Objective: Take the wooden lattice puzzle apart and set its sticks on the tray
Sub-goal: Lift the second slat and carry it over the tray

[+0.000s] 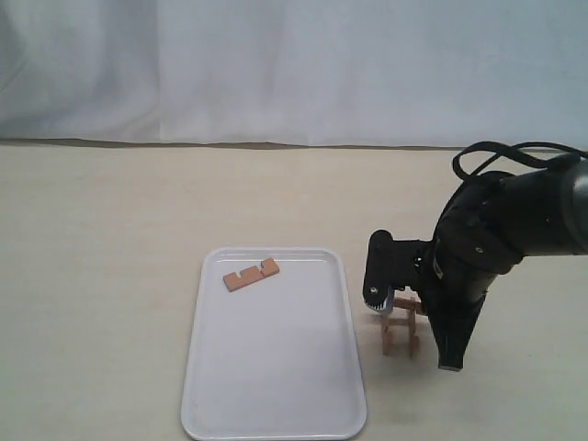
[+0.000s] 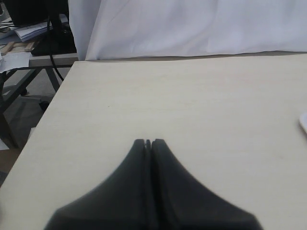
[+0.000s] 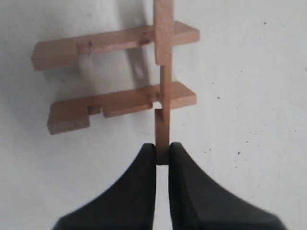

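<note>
The wooden lattice puzzle (image 1: 401, 333) stands on the table just right of the white tray (image 1: 276, 386). It shows as three light-brown sticks, one already lifted out of the notches of the other two. In the right wrist view, two notched sticks (image 3: 115, 103) lie side by side, crossed by a third stick (image 3: 163, 72). My right gripper (image 3: 162, 153) is shut on the near end of that crossing stick. One loose stick (image 1: 250, 274) lies on the tray near its far left corner. My left gripper (image 2: 149, 142) is shut with nothing in it, over bare table.
My right arm (image 1: 487, 248) reaches down to the puzzle from the right and hides part of it. A white cloth (image 1: 294, 64) hangs behind the table. The table's edge (image 2: 48, 110), with a desk and cables beyond it, shows in the left wrist view.
</note>
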`<state>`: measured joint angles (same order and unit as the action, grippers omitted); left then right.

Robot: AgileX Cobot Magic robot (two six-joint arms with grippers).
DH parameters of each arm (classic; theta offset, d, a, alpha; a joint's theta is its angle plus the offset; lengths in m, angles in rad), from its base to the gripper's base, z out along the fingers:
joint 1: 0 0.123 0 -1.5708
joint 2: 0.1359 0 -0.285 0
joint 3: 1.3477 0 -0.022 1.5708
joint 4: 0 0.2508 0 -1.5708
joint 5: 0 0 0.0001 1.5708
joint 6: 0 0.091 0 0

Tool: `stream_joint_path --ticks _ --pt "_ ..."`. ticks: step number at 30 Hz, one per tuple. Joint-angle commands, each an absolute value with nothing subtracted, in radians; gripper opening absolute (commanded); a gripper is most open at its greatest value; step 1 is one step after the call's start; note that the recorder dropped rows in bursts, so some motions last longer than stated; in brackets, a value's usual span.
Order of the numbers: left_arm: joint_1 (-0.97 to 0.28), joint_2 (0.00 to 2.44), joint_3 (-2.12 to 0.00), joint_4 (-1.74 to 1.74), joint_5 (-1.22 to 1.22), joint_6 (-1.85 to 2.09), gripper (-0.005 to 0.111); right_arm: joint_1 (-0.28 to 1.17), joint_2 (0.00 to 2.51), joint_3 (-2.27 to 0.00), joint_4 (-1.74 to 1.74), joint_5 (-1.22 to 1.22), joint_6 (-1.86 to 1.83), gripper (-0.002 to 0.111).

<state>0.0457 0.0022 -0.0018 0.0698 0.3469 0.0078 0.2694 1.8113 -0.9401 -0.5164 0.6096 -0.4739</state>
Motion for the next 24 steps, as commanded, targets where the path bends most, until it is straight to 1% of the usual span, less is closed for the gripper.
stream_joint_path --ticks 1,7,11,18,19,23,24 --pt "0.046 0.0 0.0 0.069 0.331 0.007 0.0 0.27 1.806 -0.932 -0.487 0.632 -0.461 0.004" --pt "0.046 0.0 0.0 0.069 0.331 0.007 0.0 0.27 1.76 -0.93 -0.479 0.631 -0.463 0.004" --pt "0.046 0.0 0.0 0.069 0.331 0.007 0.0 0.303 1.689 -0.93 -0.534 0.629 -0.463 0.004" --pt "0.046 0.0 0.0 0.069 0.331 0.007 0.0 0.448 1.621 -0.939 -0.615 0.546 -0.399 0.004" --pt "0.046 0.0 0.0 0.069 0.331 0.007 0.0 0.491 1.632 -0.955 -0.621 0.517 -0.353 0.004" --pt "0.046 0.0 0.0 0.069 0.331 0.007 0.0 0.573 1.685 -0.989 -0.64 0.465 -0.315 0.004" --pt "0.046 0.0 0.0 0.069 0.331 0.007 0.0 0.61 1.726 -1.004 -0.722 0.43 -0.228 0.004"
